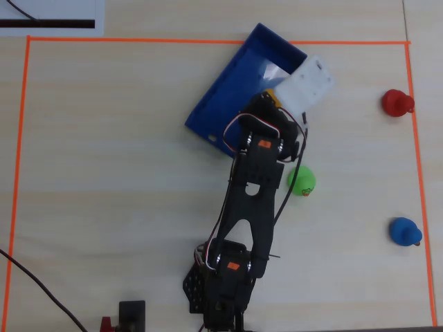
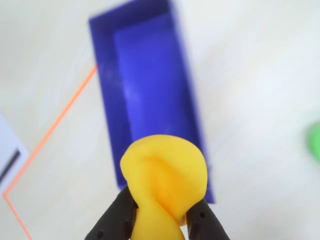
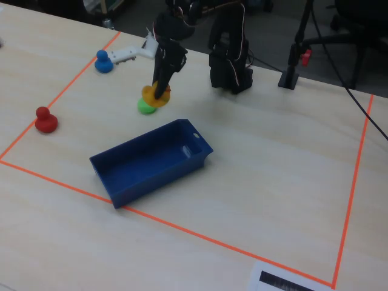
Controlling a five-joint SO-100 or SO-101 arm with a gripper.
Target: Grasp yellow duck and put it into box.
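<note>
My gripper (image 2: 162, 204) is shut on the yellow duck (image 2: 165, 172), squeezed between two black fingers (image 2: 117, 220). In the fixed view the yellow duck (image 3: 155, 97) hangs under the gripper (image 3: 160, 91), above the table and just in front of a green duck (image 3: 144, 107). The dark blue box (image 3: 124, 176) lies empty in front of it. From overhead only a bit of the yellow duck (image 1: 274, 97) shows past the arm, at the right-hand long wall of the box (image 1: 221, 97). The wrist view has the box (image 2: 150, 85) stretching away beyond the duck.
A green duck (image 1: 302, 181) sits right of the arm, with a red duck (image 1: 396, 102) and a blue duck (image 1: 405, 232) near the right tape line. Orange tape (image 1: 208, 40) frames the work area. The arm's base (image 1: 221, 290) stands at the bottom edge.
</note>
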